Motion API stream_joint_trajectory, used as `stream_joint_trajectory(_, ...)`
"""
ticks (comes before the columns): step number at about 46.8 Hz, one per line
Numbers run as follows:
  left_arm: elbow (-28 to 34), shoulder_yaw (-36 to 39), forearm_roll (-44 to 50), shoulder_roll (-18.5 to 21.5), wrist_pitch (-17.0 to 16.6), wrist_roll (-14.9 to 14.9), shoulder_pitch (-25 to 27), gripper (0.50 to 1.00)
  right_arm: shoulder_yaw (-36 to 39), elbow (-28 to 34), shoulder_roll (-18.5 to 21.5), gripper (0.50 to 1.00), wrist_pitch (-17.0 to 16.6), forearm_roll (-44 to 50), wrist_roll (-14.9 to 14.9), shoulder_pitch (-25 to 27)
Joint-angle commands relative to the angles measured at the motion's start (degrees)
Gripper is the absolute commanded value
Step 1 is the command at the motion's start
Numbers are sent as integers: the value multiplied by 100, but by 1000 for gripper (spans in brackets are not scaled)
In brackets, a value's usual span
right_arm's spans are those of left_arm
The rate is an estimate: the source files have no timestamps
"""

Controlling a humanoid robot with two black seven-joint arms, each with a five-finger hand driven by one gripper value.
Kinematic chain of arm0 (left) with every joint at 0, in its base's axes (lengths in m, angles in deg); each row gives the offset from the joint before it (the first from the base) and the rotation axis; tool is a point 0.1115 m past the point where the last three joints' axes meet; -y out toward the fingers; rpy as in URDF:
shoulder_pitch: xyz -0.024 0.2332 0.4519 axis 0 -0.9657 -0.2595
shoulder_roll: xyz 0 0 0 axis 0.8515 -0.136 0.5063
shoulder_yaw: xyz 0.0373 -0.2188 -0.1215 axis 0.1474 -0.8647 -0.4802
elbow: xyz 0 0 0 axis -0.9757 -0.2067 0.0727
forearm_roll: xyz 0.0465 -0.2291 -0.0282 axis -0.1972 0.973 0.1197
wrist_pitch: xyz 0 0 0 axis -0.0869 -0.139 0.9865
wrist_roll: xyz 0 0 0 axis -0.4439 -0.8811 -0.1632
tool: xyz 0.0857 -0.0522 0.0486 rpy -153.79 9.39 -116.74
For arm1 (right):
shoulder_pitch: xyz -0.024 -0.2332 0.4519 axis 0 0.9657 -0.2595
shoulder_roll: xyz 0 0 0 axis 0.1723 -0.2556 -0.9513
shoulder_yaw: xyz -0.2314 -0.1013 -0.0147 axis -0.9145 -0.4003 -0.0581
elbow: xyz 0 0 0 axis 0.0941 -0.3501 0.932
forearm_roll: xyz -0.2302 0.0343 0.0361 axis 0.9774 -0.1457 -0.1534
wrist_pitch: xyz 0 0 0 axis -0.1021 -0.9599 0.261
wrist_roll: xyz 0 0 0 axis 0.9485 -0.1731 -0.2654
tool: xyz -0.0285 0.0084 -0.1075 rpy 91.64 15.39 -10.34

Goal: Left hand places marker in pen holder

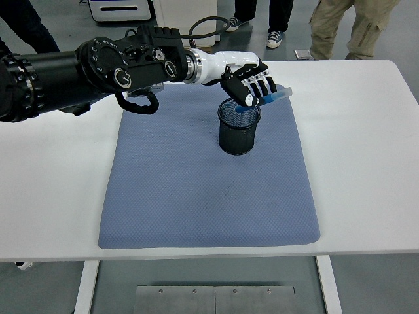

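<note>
A black mesh pen holder point(239, 128) stands upright on the blue-grey mat point(196, 190), toward its far right part. My left hand point(251, 87) hovers just above the holder's rim, fingers curled around a blue marker point(267, 100). The marker is tilted, its pale cap end sticking out to the right and raised, its blue lower end dipping to the holder's opening. My black left arm point(98, 65) reaches in from the left edge. No right arm shows.
The mat lies on the white table point(366, 131). Several people's legs and shoes point(278, 38) stand beyond the table's far edge. A white cabinet point(124, 10) is at the top left.
</note>
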Motion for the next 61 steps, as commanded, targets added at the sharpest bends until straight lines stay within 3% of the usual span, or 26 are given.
stream_joint_trajectory(1, 0, -3, 50, 0, 0, 0, 17, 1000, 0, 0, 0, 1000, 2, 0, 0, 1)
stream_joint_trajectory(18, -27, -162, 67, 0, -123, -17, 60, 1000, 0, 0, 0, 1000, -7, 0, 0, 1)
stream_joint_trajectory(28, -123, -513, -38, 140, -1002, -17, -80, 1000, 0, 0, 0, 1000, -7, 0, 0, -8)
stream_joint_trajectory(33, -132, -802, 111, 474, -1081, -17, -378, 1000, 0, 0, 0, 1000, -7, 0, 0, 1)
stream_joint_trajectory(48, -273, -3167, 243, 1590, -1081, -26, -1995, 1000, 0, 0, 0, 1000, -7, 0, 0, 1)
stream_joint_trajectory(56, -308, -3641, 243, 1801, -949, -35, -2593, 1000, 0, 0, 0, 1000, 2, 0, 0, 1)
stream_joint_trajectory(61, -317, -4054, 278, 1995, -598, -35, -2910, 1000, -9, 0, 0, 1000, 2, 0, 0, 1)
